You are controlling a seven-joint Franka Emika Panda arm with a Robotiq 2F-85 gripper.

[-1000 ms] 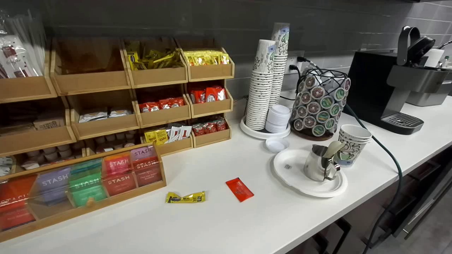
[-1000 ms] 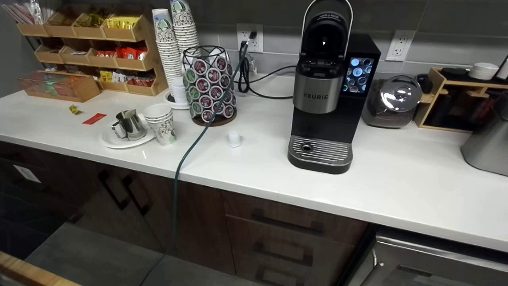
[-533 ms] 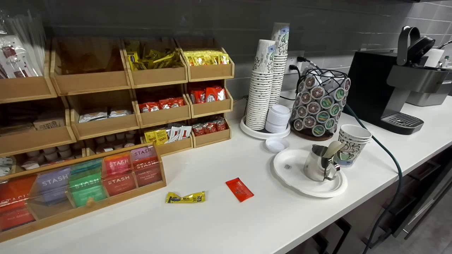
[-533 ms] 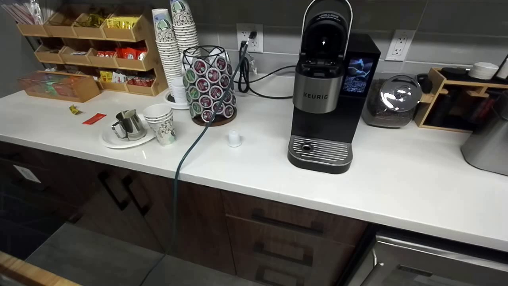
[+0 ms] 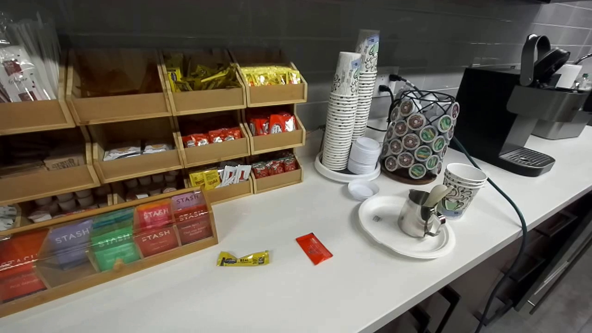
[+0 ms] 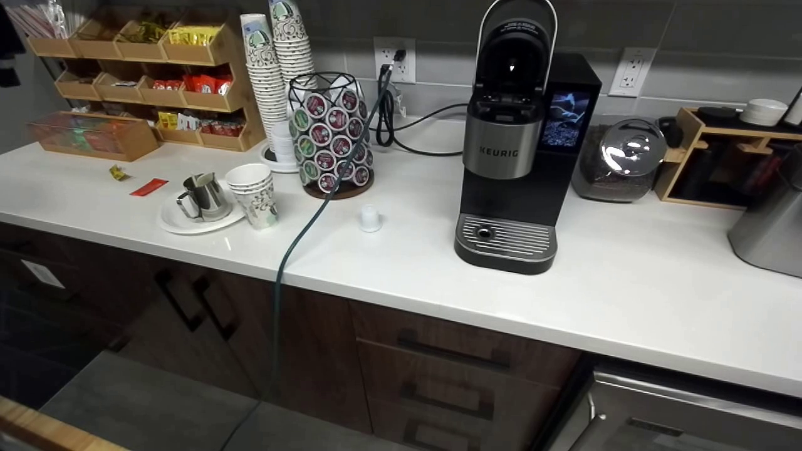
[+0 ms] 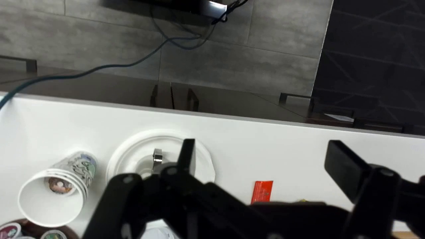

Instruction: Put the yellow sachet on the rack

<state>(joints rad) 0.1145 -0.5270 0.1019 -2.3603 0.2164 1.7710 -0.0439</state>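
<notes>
The yellow sachet [image 5: 243, 259] lies flat on the white counter in front of the tea box; it also shows in an exterior view [image 6: 118, 173]. In the wrist view only a yellow sliver of it [image 7: 303, 200] shows past my gripper's dark body. The wooden rack [image 5: 125, 108] stands against the wall with tiers of packets; it also shows in an exterior view [image 6: 141, 51]. My gripper [image 7: 262, 156] is open and empty, its fingers wide apart above the counter. A dark robot part [image 6: 9, 53] shows at the upper left edge of an exterior view.
A red sachet [image 5: 314, 248] lies right of the yellow one. A plate [image 5: 377, 231] holds a steel pitcher [image 5: 414, 217]. Paper cups [image 5: 462, 194], a pod carousel [image 5: 411, 143] and cup stacks [image 5: 340, 129] stand beyond. The tea box [image 5: 134, 270] fronts the rack.
A dark robot part has come into view at the upper left edge of an exterior view. The sachets and the rack have not moved.
</notes>
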